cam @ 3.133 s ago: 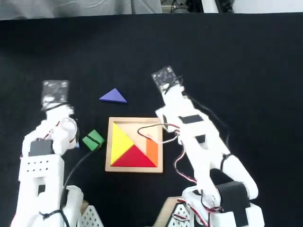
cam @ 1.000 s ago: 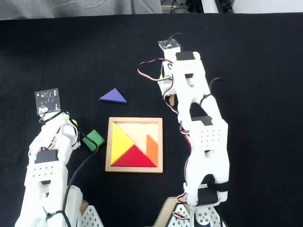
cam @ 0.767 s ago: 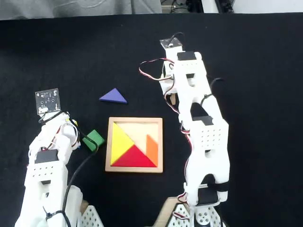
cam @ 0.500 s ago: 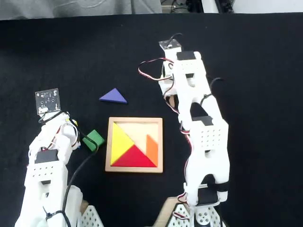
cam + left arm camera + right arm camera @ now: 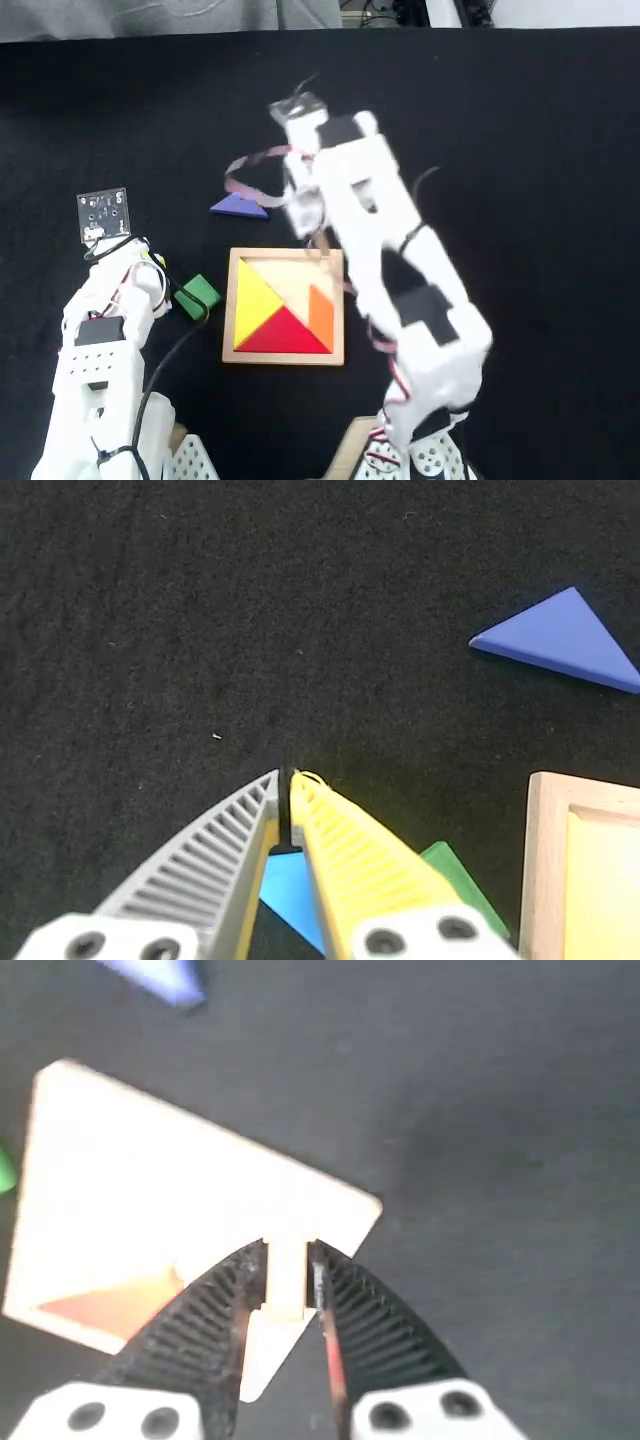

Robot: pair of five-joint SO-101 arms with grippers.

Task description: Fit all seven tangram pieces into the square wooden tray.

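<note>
High view shows your right arm (image 5: 370, 200) swung left, now over the far edge of the wooden tray (image 5: 284, 357). Your right gripper (image 5: 288, 1252) narrowly pinches a pale piece (image 5: 287, 1285); your left gripper (image 5: 283, 778) sits closed. Placement probably comes next.

Seen from above, the right arm (image 5: 370, 210) is a blurred smear that covers the wooden tray's (image 5: 228, 310) far right corner. Beneath the left gripper (image 5: 285, 780), a light-blue piece (image 5: 290, 895) lies mostly hidden and the green piece (image 5: 455, 875) half covered. The frame edge cuts off the tray and one tip of the blue triangle (image 5: 560, 640).
</note>
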